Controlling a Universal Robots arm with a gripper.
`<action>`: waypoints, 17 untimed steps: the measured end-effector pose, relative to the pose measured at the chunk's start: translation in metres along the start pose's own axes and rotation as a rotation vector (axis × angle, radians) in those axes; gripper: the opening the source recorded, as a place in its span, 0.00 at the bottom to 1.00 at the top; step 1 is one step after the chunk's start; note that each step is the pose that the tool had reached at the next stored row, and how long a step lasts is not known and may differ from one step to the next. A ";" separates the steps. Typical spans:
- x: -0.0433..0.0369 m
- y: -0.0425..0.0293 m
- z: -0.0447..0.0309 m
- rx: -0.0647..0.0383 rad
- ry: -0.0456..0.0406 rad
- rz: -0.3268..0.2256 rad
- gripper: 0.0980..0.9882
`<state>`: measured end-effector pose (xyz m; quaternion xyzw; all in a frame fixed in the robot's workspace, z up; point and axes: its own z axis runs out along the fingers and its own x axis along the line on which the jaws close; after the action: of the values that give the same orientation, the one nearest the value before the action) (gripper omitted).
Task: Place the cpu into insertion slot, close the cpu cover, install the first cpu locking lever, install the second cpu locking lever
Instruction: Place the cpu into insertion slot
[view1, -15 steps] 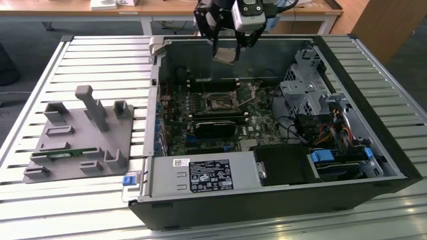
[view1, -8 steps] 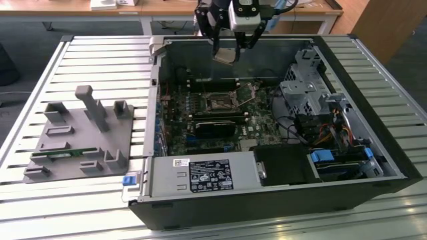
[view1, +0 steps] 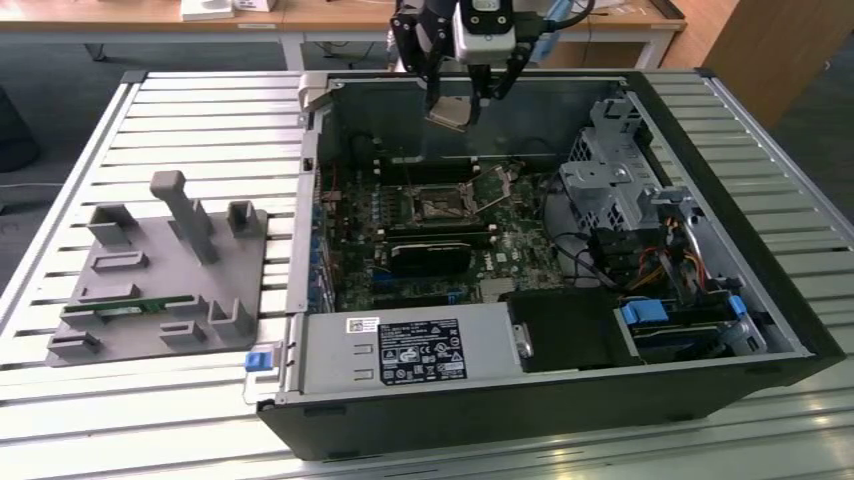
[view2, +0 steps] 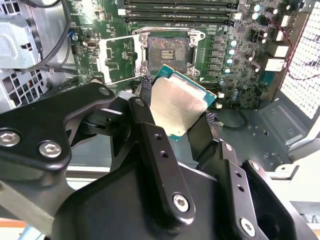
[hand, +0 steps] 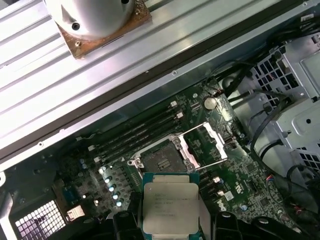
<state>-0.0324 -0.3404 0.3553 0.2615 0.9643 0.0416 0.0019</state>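
Note:
My gripper (view1: 461, 98) is shut on the cpu (view1: 451, 112), a silvery square chip on a green-edged carrier, held tilted above the far side of the open computer case. Both wrist views show the cpu (view2: 177, 107) (hand: 170, 205) clamped between the black fingers (view2: 150, 135). The insertion slot (view1: 434, 205) (view2: 167, 50) (hand: 160, 160) lies bare on the motherboard, below and apart from the chip. The cpu cover (view2: 116, 59) (hand: 207, 145), a silvery frame, is swung open beside the slot.
A grey fixture plate (view1: 160, 270) holding a green memory stick (view1: 134, 305) sits at the exterior view's left. Inside the case are a power supply (view1: 414, 350), a black card (view1: 427, 255), a drive cage (view1: 614, 190) and cables. A round silver robot arm base stands on the slatted table.

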 end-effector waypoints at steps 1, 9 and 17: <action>0.0000 0.0000 0.0002 0.000 -0.0008 0.009 0.49; 0.0000 -0.0001 0.0007 -0.001 -0.0067 0.078 0.49; 0.0000 -0.0001 0.0011 -0.002 -0.0120 0.144 0.49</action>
<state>-0.0325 -0.3404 0.3543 0.3302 0.9430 0.0410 0.0050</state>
